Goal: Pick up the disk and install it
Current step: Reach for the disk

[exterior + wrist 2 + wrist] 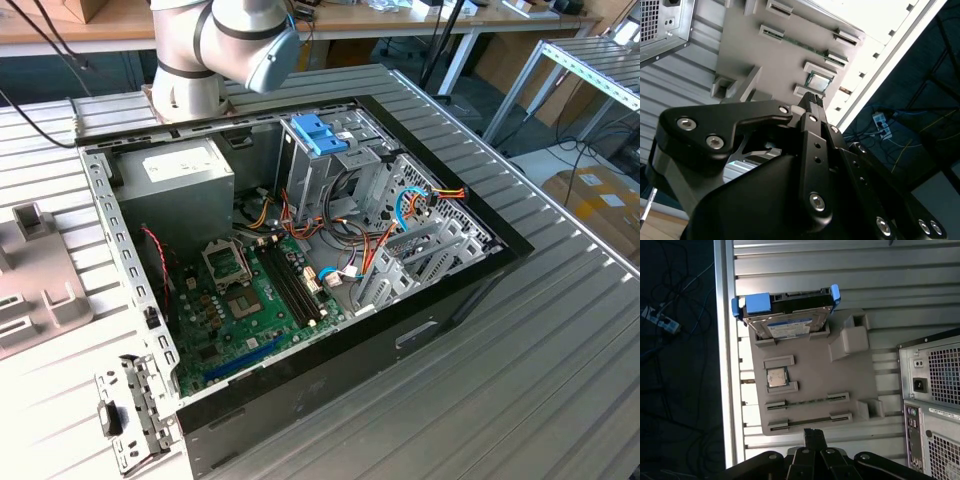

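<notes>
The disk (785,315) is a dark grey drive with a light label, held in a light-blue carrier rail. It stands on edge in a slot at one end of a grey fixture plate (810,365), seen in the first wrist view. My gripper (813,433) hovers over the opposite end of that plate, well apart from the disk, with its black fingers together and nothing between them. In the second wrist view the gripper (812,98) points at the same plate (755,50), near a small square chip (817,80).
An open computer case (300,250) lies on the slatted table, with its motherboard, cables and a metal drive cage topped by a blue bracket (320,135). The fixture plate (40,290) sits at the exterior view's left. The case's rear panel (935,405) is beside the plate.
</notes>
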You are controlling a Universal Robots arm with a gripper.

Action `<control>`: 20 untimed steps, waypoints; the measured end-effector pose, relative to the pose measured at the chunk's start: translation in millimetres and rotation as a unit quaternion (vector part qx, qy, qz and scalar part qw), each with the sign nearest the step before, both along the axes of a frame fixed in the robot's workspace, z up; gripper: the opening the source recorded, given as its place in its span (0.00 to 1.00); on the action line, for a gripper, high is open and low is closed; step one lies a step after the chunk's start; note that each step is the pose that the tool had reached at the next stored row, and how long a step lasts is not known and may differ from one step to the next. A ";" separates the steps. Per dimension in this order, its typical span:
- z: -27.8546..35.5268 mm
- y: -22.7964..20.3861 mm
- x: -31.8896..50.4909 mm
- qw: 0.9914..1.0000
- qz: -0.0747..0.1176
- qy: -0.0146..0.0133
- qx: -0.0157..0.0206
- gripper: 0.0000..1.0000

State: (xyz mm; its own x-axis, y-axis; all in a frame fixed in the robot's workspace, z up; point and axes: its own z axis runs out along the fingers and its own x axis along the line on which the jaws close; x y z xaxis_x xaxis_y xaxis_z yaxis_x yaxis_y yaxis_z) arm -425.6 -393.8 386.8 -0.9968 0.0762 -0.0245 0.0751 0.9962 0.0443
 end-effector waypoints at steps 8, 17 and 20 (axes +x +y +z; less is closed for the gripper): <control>-0.5 5.4 0.0 1.000 0.000 0.000 0.000 0.11; -0.9 13.2 0.0 1.000 0.000 0.000 0.000 0.11; -1.0 15.4 0.0 1.000 0.000 0.000 0.000 0.11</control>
